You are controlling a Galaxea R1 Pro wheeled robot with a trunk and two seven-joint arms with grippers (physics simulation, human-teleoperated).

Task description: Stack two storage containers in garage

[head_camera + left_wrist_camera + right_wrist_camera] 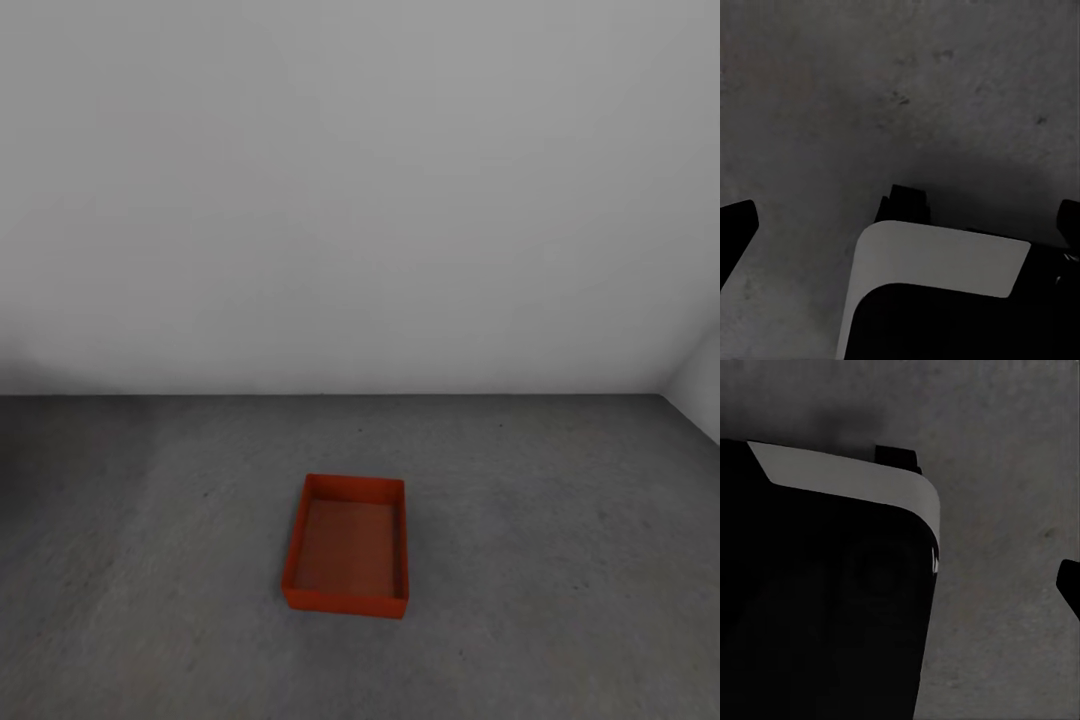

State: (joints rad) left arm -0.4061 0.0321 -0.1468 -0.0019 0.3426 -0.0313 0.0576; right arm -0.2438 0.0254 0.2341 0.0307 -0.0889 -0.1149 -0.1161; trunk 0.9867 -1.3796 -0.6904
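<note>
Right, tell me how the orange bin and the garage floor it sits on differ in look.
The storage container is bright orange-red, while the floor is dark grey. The container is smooth and evenly coloured; the floor is mottled with faint specks. The container has low upright walls around an open top; the floor lies flat, running back to the plain wall. Both have a dull, matte finish.

Dark grey, slightly mottled concrete floor (560,560) runs back to a plain light grey wall, with a corner at the far right. One orange-red rectangular open-top storage container (347,545) sits flat on it, upright, low straight walls, inside bare, well apart from the wall. Both wrist views look down on the same speckled grey concrete (832,97) (1012,472), partly shadowed, beside the robot's black-and-white base.
</note>
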